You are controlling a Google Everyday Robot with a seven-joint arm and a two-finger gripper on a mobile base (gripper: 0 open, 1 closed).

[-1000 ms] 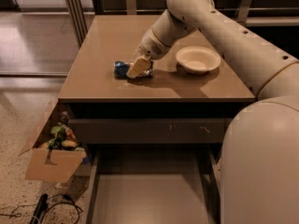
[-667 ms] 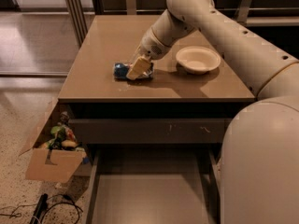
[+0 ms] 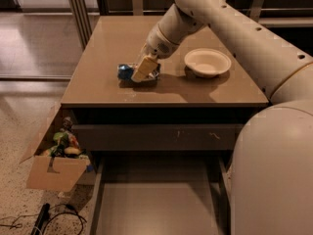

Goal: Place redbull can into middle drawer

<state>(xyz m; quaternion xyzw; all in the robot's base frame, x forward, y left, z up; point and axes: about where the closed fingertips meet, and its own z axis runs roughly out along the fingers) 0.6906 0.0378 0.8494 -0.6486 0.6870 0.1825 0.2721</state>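
Observation:
The redbull can (image 3: 125, 72) is held on its side just above the brown table top (image 3: 107, 43), its blue end pointing left. My gripper (image 3: 143, 70) is down on the can's middle, and the arm reaches in from the upper right. The can is lifted just off the table. The middle drawer (image 3: 156, 204) stands pulled open below the table's front, showing its plain grey-brown floor with nothing in it. It lies well below and in front of the can.
A cream round bowl (image 3: 207, 61) sits on the table right of the gripper. A dark closed drawer front (image 3: 146, 136) lies above the open drawer. A cardboard box (image 3: 51, 170) of items and cables (image 3: 44, 218) are on the floor at left. My arm's large body fills the right side.

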